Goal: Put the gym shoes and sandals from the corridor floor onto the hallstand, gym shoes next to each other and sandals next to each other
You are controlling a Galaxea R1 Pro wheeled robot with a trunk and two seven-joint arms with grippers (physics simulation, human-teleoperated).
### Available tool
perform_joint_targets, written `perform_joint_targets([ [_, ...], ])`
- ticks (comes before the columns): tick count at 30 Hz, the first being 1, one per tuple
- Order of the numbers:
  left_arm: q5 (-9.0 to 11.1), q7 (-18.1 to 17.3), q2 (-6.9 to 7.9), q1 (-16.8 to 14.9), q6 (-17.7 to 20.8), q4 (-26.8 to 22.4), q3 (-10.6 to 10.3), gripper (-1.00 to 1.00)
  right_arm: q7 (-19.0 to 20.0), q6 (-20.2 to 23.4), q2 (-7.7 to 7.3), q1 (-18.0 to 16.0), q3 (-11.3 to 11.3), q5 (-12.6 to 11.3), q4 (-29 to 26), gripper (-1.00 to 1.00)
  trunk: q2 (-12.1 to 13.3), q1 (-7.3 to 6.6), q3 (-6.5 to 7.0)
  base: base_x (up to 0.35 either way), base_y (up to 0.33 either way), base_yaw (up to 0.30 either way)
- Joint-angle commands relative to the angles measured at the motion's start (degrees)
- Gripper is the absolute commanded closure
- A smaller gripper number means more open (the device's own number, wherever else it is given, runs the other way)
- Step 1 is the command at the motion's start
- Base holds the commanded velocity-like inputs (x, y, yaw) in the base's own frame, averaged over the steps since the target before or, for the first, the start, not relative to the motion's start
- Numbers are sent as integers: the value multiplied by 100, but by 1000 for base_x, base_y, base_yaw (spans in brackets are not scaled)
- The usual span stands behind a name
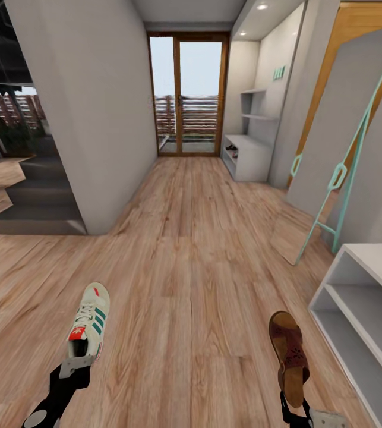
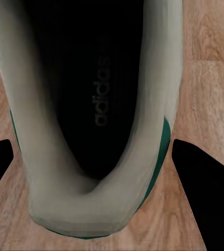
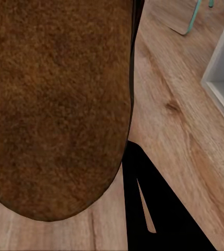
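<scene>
While we are looking down the corridor, the corridor floor point(image 1: 191, 249) is stretching ahead of us to a glazed door point(image 1: 188, 95) at the far end. Beside that door, against the right-hand wall, the hallstand point(image 1: 247, 154) is standing with something dark and too small to make out on a lower shelf. Closer to us on the right, a grey open-shelf unit point(image 1: 363, 309) is sitting near a leaning panel with a teal frame point(image 1: 345, 154). At the left we are seeing a grey staircase point(image 1: 39, 202).

We are carrying one gym shoe point(image 1: 88, 321) in our left gripper point(image 1: 75, 367), which is clamped on its heel, toe pointing away from us; the left wrist view is looking into the shoe's dark opening point(image 2: 91, 94). Our right gripper point(image 1: 294, 410) is at the heel of one sandal point(image 1: 290, 351), whose tan footbed point(image 3: 54, 104) is looming in the right wrist view; we cannot tell how its jaws are standing.
</scene>
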Motion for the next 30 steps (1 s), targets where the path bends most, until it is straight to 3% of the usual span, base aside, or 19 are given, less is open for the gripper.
perform_joint_targets([
  [1, -56, -48, -6, -6, -24, 2, 43, 100, 58, -13, 5, -5, -46, 9, 3, 100, -2, 2, -5, 339, 0, 0],
  [30, -59, -48, 2, -6, -24, 2, 49, 100, 58, -13, 14, -4, -46, 13, 10, 100, -2, 2, -5, 339, 0, 0],
])
